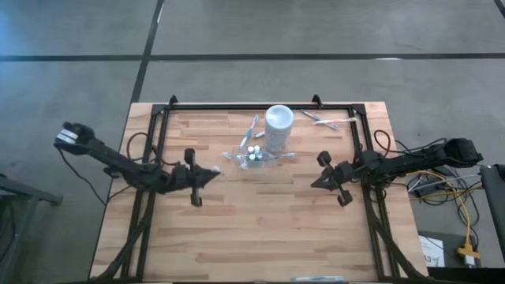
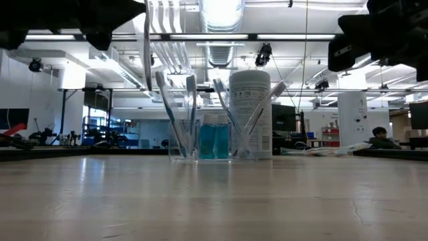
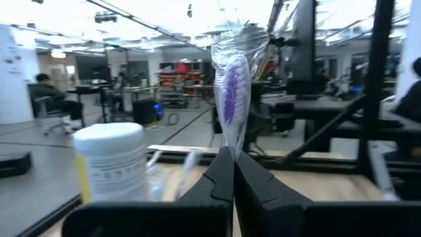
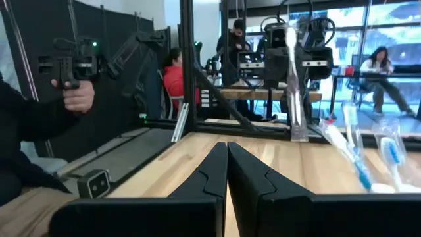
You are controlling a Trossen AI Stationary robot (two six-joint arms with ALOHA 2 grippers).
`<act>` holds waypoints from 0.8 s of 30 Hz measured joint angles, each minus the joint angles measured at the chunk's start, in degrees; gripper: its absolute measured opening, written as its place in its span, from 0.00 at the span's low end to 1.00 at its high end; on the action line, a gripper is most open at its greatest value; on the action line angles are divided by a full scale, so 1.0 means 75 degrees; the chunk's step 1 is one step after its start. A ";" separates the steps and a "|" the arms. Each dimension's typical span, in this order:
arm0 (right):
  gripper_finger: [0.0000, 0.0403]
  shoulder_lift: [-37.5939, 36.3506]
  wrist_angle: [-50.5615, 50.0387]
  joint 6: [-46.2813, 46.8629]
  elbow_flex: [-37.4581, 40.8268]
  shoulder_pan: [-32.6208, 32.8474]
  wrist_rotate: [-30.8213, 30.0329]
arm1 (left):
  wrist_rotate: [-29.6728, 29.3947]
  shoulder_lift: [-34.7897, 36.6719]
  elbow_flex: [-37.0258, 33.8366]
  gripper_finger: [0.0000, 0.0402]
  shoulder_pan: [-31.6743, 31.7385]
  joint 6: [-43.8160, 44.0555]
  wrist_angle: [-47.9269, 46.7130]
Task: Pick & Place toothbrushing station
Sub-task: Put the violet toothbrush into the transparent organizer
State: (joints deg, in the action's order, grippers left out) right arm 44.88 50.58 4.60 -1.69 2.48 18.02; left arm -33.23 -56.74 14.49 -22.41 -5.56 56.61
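Closed tight on a wrapped toothbrush (image 3: 231, 92) with purple bristles, the left end effector (image 1: 211, 174) hangs above the table (image 1: 260, 237), left of the station, the brush standing up between its fingers (image 3: 217, 181). Clear holder (image 2: 182, 144) sits mid-table (teal tubes (image 2: 214, 140) beside it), brushes leaning inside, and the white cylindrical cup (image 1: 278, 126) stands just behind. More wrapped toothbrushes (image 1: 325, 120) lie near the far right edge. Off to the right, the right end effector (image 1: 317, 183) waits with fingers pressed together, holding nothing.
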 joint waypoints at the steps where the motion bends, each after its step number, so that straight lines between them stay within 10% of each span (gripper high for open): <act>1: 0.02 0.0003 -0.0018 -0.0124 0.0000 0.0000 0.0000 | 0.0022 -0.0031 -0.0001 0.00 0.0146 -0.0032 -0.0051; 24: 0.02 0.0073 0.0282 -0.1585 -0.0076 -0.0006 -0.0009 | 0.0546 -0.2498 0.1234 0.00 0.2663 -0.0393 0.0288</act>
State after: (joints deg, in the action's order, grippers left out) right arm 45.43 52.70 -7.29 -2.26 2.44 17.96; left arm -29.14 -75.48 23.74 -2.43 -8.51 58.77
